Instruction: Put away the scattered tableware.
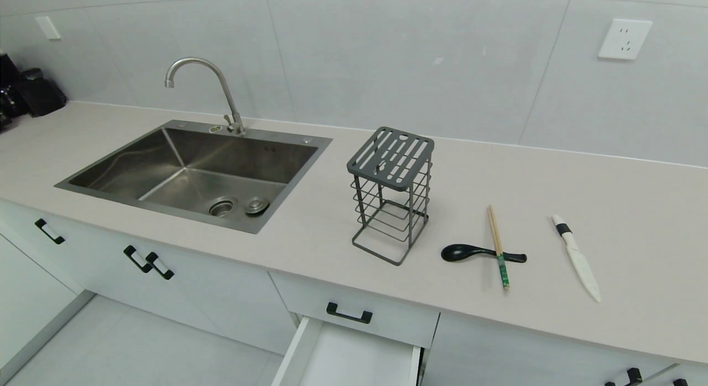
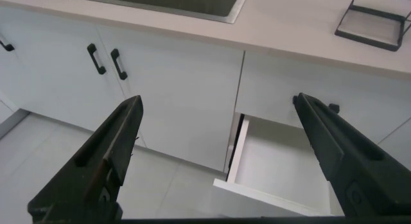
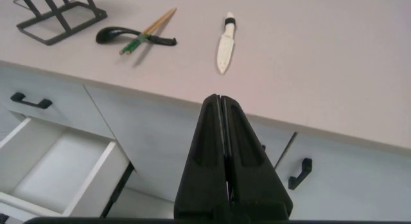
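Head cam sits up high, looking forward and down over the table (image 1: 553,170) from a fair way back, so sink (image 1: 238,156), rack (image 1: 391,156), spoon (image 1: 464,253), chopsticks (image 1: 497,245) and knife (image 1: 576,259) all fit in at once. Left wrist cam hangs low in front of the cabinet doors (image 2: 180,102), peeking past the left gripper (image 2: 217,102) at them and the pulled-out drawer (image 2: 282,166), plus the rack's foot on the table edge. Right wrist cam looks over the right gripper (image 3: 220,99) onto the table's front, much closer on the same spoon, chopsticks and knife, and it shares that drawer too.
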`<state>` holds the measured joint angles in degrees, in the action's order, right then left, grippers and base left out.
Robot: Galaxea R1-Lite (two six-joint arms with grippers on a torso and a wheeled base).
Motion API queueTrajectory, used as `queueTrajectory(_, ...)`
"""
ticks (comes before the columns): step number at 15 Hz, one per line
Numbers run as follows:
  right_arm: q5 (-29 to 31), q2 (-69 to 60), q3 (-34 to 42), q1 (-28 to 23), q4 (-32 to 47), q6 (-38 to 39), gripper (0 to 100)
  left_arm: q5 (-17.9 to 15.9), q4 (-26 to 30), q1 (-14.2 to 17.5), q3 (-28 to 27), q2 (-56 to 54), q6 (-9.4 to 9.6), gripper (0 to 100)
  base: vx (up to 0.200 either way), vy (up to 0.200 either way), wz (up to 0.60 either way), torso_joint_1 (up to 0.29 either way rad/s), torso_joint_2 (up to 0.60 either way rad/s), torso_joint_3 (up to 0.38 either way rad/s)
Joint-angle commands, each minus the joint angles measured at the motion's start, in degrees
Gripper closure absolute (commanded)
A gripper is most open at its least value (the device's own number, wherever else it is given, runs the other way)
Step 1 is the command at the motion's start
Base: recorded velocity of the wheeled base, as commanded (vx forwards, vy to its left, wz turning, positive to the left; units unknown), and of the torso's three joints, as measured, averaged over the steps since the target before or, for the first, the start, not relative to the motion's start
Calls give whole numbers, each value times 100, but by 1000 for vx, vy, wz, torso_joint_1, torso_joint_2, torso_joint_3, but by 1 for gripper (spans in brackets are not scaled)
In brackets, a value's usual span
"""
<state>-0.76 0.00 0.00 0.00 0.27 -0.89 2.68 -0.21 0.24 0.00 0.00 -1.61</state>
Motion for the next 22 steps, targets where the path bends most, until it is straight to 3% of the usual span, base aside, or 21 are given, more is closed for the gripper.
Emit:
queueTrajectory(1,-4,0,0,-9,0,1,100,4,-6,2,0,0,20,0,0,0,0,315,-608,-310)
queueTrajectory(2,-4,9,0,-9,0,1,100,4,-6,2,0,0,29,0,0,0,0,134,-344,-129)
queueTrajectory(3,14,0,0,0,-9,19,0,4,-6,2,0,0,20,0,0,0,0,46,-95,-56)
queueTrajectory(11,-171,0,0,-9,-71,-87,0,4,3,2,0,0,20,0,0,0,0,0,0,0)
queueTrajectory(14,-364,9,0,-9,-1196,-421,0,4,3,2,0,0,12,0,0,0,0,0,0,0)
queueTrajectory(15,-724,9,0,0,-1292,-412,0,4,3,2,-9,0,20,0,0,0,0,0,0,0)
queueTrajectory(17,-1445,545,-62,185,-1257,-412,0,4,-6,2,0,0,20,0,0,0,0,0,0,0)
queueTrajectory(22,-1550,2435,-659,756,-1301,-456,0,4,3,2,0,0,12,0,0,0,0,0,0,0)
